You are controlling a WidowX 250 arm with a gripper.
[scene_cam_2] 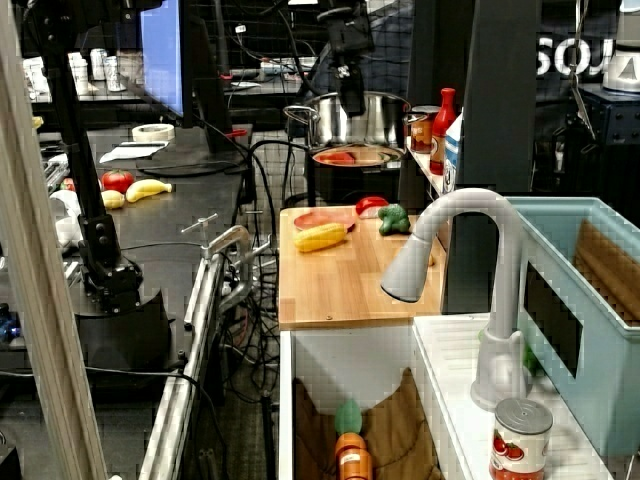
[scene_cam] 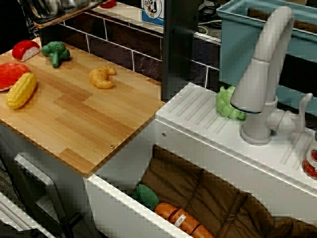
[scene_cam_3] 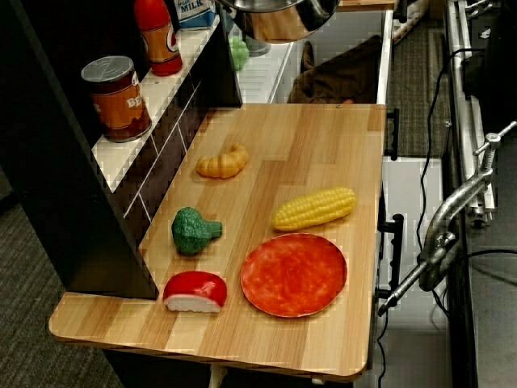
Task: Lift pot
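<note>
Pot (scene_cam_2: 352,122) raised clear of the wooden counter (scene_cam_2: 345,275), hanging above its far end; red plate (scene_cam_2: 325,218) mirrored in the shiny underside. Gripper (scene_cam_2: 351,98) lifting the pot from above by the rim, apparently closed on it, though fingertips too dark and small to confirm. Seen from the opposite view, only the pot's lower edge (scene_cam_3: 279,18) visible at the top border. On the counter: plate, corn (scene_cam_3: 313,208) just beside it, broccoli (scene_cam_3: 194,230), croissant (scene_cam_3: 224,162), red-and-white slice (scene_cam_3: 195,291). On the ledge: can (scene_cam_3: 119,97), red bottle (scene_cam_3: 157,36). Beyond the counter: sink (scene_cam: 208,198) lined with brown cloth, carrot (scene_cam: 181,220) inside, faucet (scene_cam: 262,74) on the rim.
</note>
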